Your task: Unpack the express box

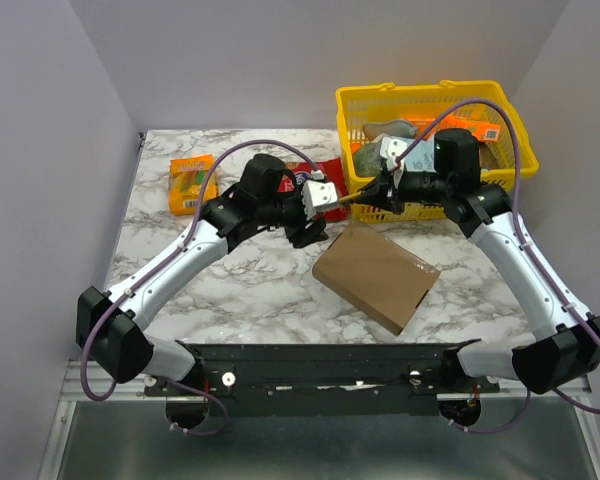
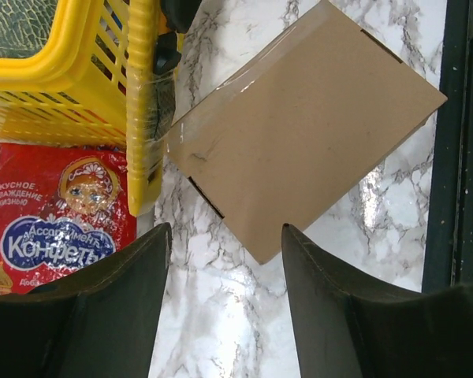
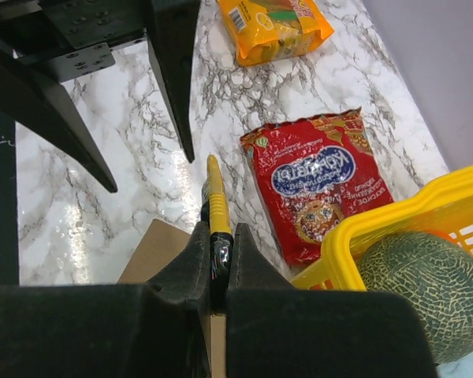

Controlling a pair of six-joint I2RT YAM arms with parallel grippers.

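Right wrist, right hand clamped on yellow tool, left hand spread apart

Bare counter lies open left of and in front of the box. Its far corner is hemmed in: basket just beside it, red bag against the basket, left fingers spread above, right fingers clamping a yellow tool jutting toward them. Orange pack lies well apart.
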